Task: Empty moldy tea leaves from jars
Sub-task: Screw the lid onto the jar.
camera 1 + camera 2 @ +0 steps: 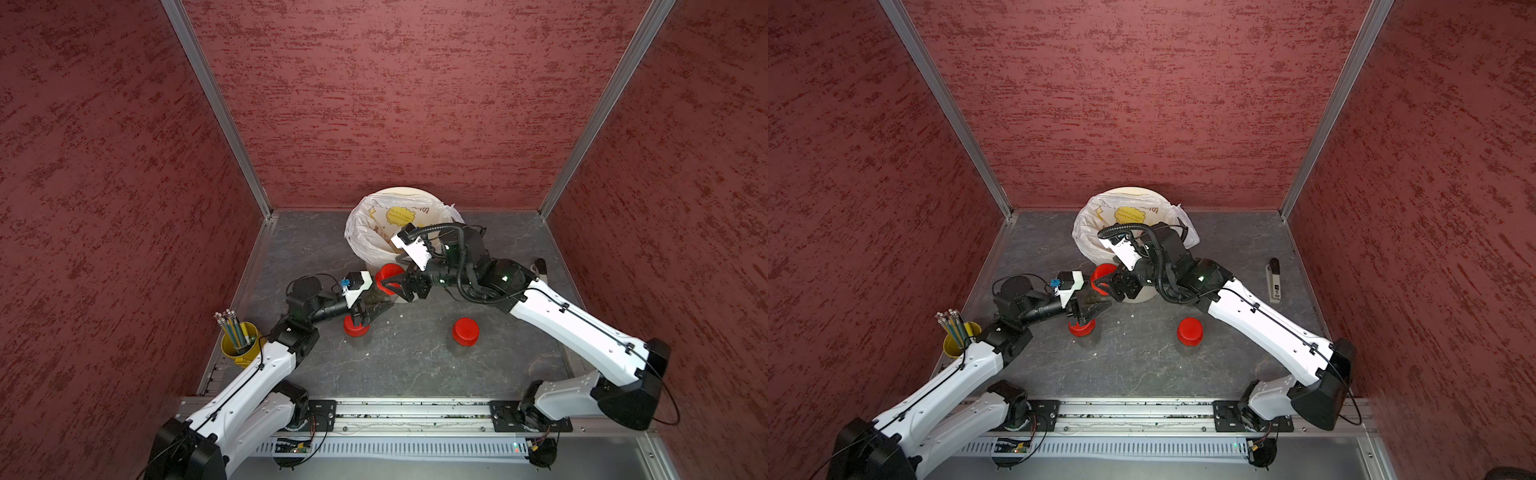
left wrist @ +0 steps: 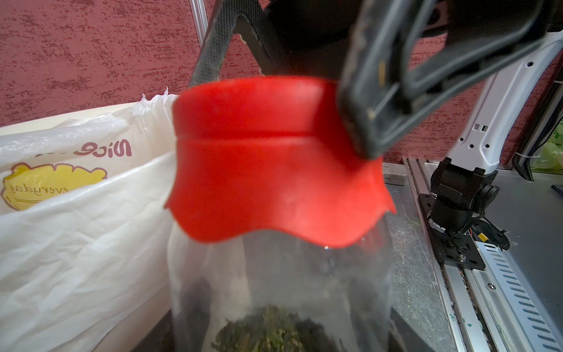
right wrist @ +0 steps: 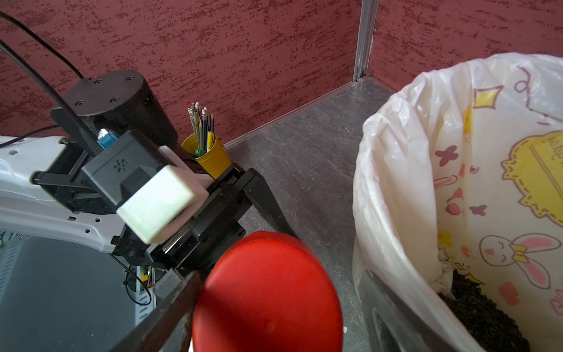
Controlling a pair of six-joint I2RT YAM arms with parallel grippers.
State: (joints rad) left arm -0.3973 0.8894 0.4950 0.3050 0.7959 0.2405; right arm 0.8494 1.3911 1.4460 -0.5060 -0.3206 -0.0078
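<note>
Both top views look steeply down from high above the rail (image 1: 399,409) at the whole floor (image 1: 415,365). The left wrist camera sits behind the left gripper (image 1: 372,312), very near the jar (image 2: 304,274) and cap (image 2: 274,167) ahead. The right wrist camera shares that cap (image 3: 268,298), with the bin (image 3: 396,183) to the right of it.

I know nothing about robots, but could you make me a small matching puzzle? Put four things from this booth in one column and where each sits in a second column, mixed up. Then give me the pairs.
Things:
1. yellow cup of pencils
2. cream bin
3. lone jar
4. jar showing tea leaves

Places:
A. between the left arm and the right arm, in front of the bin
B. at the middle of the back wall
C. beside the left arm, at the edge of the table
D. standing free on the table, nearer the right arm

Pairs: 1-C, 2-B, 3-D, 4-A.
</note>
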